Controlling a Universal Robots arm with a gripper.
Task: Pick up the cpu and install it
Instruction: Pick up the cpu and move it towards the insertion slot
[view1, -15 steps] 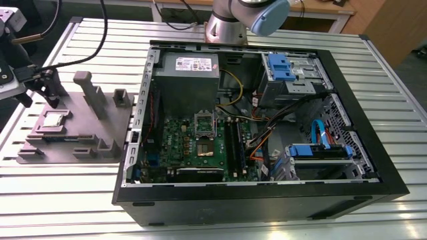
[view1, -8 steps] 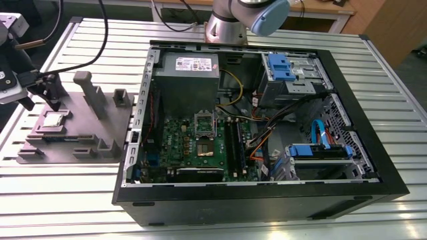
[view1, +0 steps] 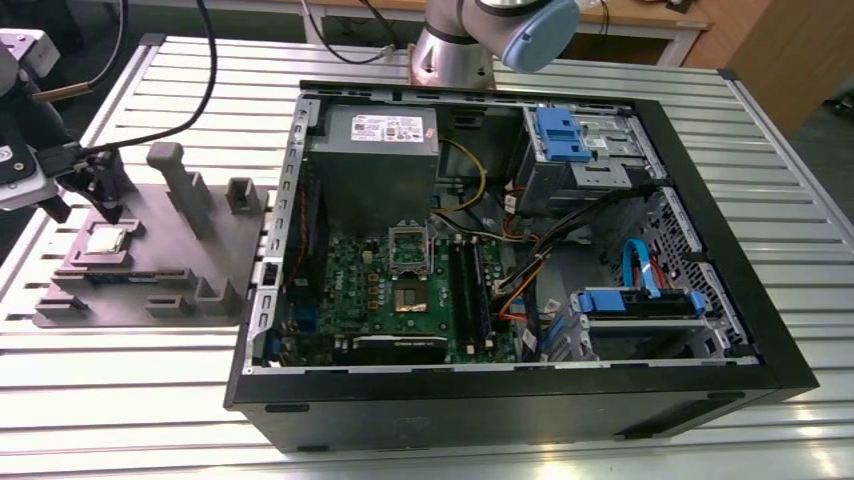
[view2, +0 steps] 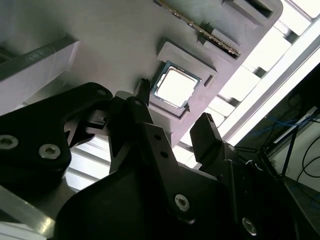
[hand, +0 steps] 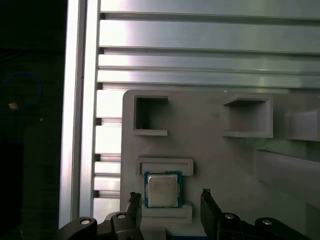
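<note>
1. The cpu (hand: 162, 190), a small flat square chip with a silvery metal top and thin green rim, lies flat in a shallow square pocket of the grey plastic fixture plate (hand: 215, 165).
2. My hand (hand: 170, 196) is part open and holds nothing. Its black fingers (hand: 133, 201) stand one on each side of the cpu with gaps showing.
3. In the exterior view, the plate sits on the ribbed aluminium desk (view1: 134, 400), just beside the open black computer case (view1: 534, 410), on the exterior view's left.
4. The green board's metal-framed socket (view1: 410, 245) is well apart from the cpu.
</note>
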